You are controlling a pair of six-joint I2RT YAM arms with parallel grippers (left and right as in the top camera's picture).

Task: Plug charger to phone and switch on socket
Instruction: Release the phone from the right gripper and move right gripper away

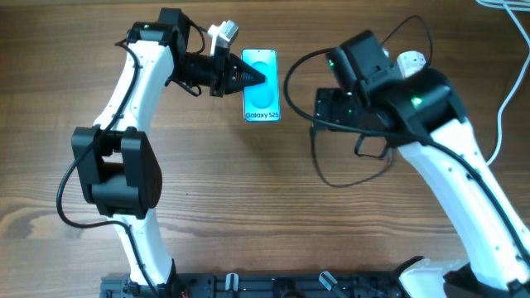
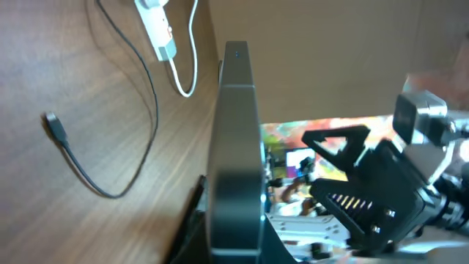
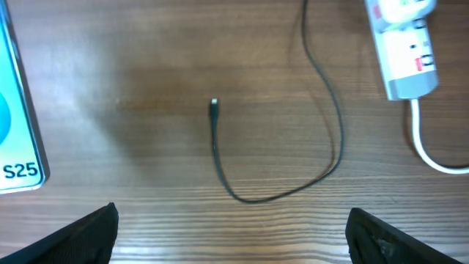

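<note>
Overhead: left gripper (image 1: 258, 79) is clamped on the phone (image 1: 262, 108), at the table's (image 1: 207, 190) upper centre. The right arm (image 1: 431, 124) hides most of the socket (image 1: 411, 60).
Left wrist: phone edge-on, screen unseen.
Right wrist: right gripper (image 3: 233, 213) jaws apart, empty. The charger (image 3: 220, 158) tip lies loose; phone cut off at left.

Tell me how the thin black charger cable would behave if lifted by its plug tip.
Probably floppy: the charger lies in a loose loop, so it should sag and trail. Likely light, being so thin. The tiny plug tip may slip or twist in the right gripper.
</note>
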